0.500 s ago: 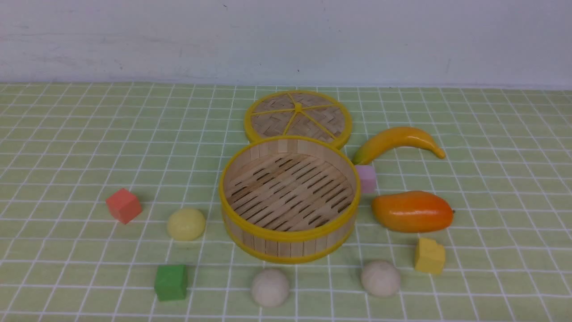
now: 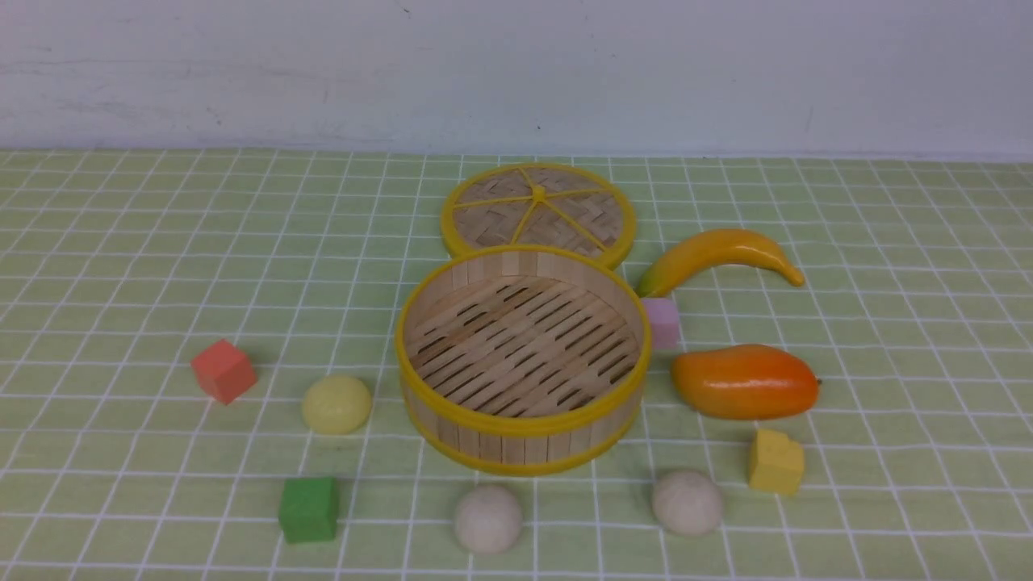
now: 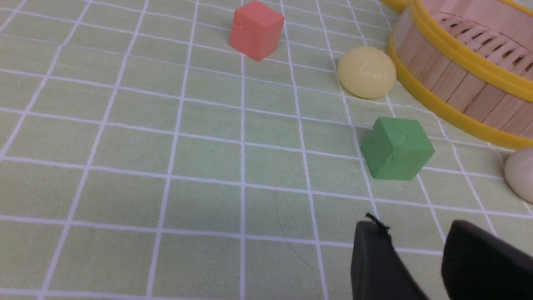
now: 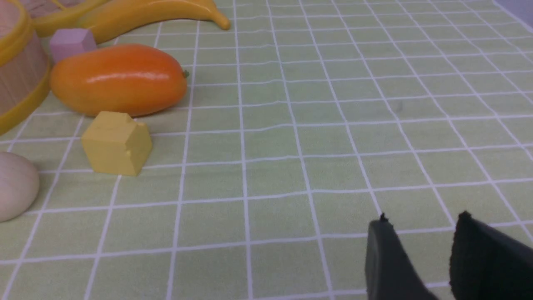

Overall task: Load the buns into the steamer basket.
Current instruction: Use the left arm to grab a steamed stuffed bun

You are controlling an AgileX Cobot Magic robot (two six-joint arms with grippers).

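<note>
Bamboo and yellow rims mark the steamer basket, in the middle of the front view with nothing in it. Taking its centre as the clock's, the pale yellow bun lies at about eight o'clock, one beige bun near six, and the other beige bun around five. The woven lid is at twelve, off the basket. None of the buns is in yet, so I'd call this the very start: choosing a first bun and reaching for it.

From the left wrist, the left gripper has its fingers parted, a fair gap between the tips and nothing held. The pale yellow bun sits beside the basket wall, with the green cube near it. I'd come straight down over that dome, fingers either side of its widest part, and squeeze gently — a smooth round top could slip out of a high pinch. Then lift well above the rim and lower it to the slats before letting go.

In the right wrist view, the right gripper is also parted and empty. Green gridded cloth covers the table, lightly wrinkled; beyond it, in the front view, stands a pale, scuffed wall.
</note>
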